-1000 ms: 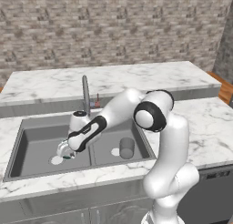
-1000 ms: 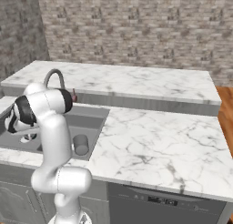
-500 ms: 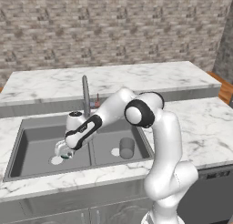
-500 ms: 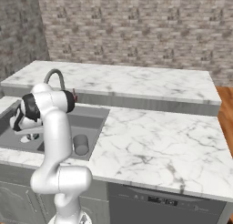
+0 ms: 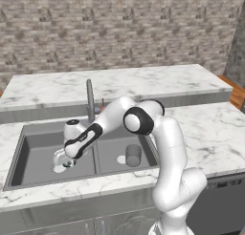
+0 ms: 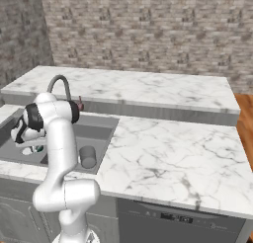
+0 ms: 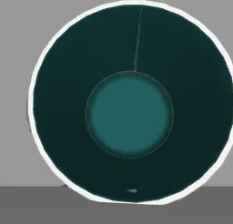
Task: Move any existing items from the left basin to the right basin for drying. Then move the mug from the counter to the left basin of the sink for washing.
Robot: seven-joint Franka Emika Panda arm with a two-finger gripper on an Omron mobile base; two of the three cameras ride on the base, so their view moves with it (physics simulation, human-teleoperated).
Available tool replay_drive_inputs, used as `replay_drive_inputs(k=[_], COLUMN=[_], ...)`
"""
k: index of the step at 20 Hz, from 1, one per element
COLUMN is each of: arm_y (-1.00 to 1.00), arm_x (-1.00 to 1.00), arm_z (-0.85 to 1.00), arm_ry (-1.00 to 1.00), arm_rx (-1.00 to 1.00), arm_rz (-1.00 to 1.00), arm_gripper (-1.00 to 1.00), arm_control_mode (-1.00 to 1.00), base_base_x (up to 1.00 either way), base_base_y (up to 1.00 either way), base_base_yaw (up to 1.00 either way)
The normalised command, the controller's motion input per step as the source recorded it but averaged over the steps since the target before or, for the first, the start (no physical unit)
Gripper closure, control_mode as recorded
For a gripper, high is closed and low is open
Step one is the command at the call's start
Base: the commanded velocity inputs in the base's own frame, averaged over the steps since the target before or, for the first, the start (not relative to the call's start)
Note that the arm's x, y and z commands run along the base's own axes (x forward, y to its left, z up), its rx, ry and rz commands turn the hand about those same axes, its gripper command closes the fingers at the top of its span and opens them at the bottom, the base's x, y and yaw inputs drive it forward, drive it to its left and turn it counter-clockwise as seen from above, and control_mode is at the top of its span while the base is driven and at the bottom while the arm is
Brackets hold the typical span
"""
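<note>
The mug (image 7: 129,114) shows from straight above in the hand view, with a white rim and a dark green inside. It sits low in the left basin (image 5: 36,148) by the white drain, pale under the hand (image 5: 61,158). My gripper (image 5: 67,157) reaches down into that basin and is shut on the mug's rim, though its fingertips are mostly hidden. From the right side, the hand and gripper (image 6: 30,144) hang over the same basin with a dark green patch of the mug (image 6: 35,149) below. The right basin (image 5: 114,144) holds a plain grey cup (image 5: 133,154).
The thin grey faucet (image 5: 90,100) rises behind the divider, close to my forearm. White marble counter (image 5: 206,129) spreads to the right of the sink, with a raised ledge and a brick wall behind. The grey cup (image 6: 87,156) stands near the right basin's front wall.
The arm's elbow has swung a little to the left. The hand has stayed low in the left basin with the mug.
</note>
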Motion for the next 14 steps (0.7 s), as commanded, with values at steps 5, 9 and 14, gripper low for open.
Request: replay_drive_inputs(k=[5,9,14], arm_y=[0.07,0.00,-0.03], arm_x=[0.09,0.00,0.00], arm_z=[-0.23,0.04,0.37], arm_ry=[0.00,-0.01,-0.03], arm_rx=[-0.02,0.00,0.00], arm_rz=[-0.01,-0.02,-0.04], arm_gripper=[1.00,-1.00,-1.00], arm_control_mode=[-1.00,-1.00,-1.00], base_base_x=[0.00,0.00,0.00], base_base_y=[0.00,0.00,0.00], base_base_yaw=[0.00,0.00,0.00])
